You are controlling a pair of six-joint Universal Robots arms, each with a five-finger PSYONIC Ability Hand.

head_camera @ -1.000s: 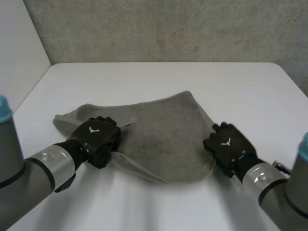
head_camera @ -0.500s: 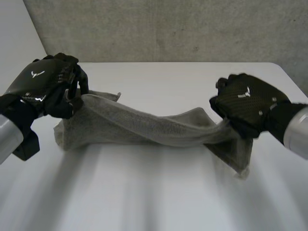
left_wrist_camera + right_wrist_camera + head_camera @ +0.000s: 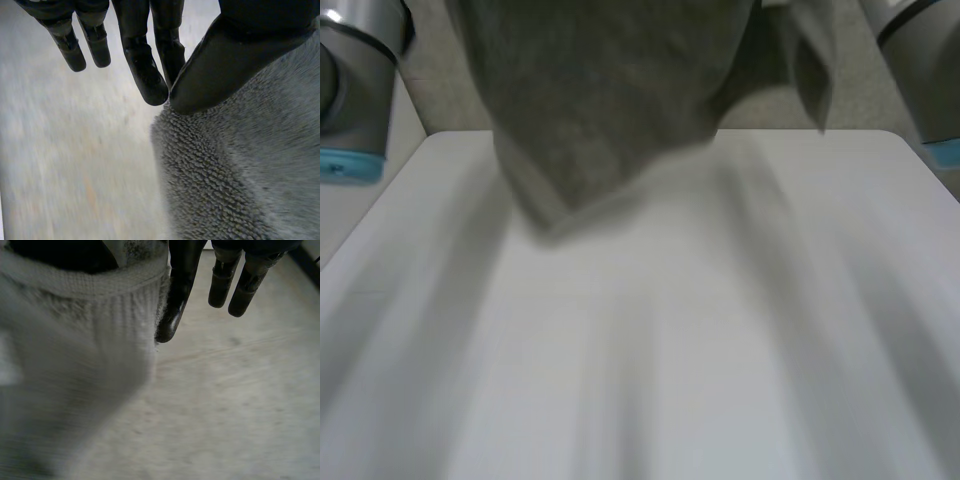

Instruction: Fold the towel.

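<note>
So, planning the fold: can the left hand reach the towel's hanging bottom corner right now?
Probably not: the left hand is pinching the towel up high, and the corner hangs well below it over the table.

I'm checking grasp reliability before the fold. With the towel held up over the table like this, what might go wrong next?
1. The left robot hand pinches only the edge of the towel under its thumb; it may slip out.
2. The right robot hand grips past the hem, less thinly.
3. The towel hangs lopsided over the table and might land skewed.
</note>
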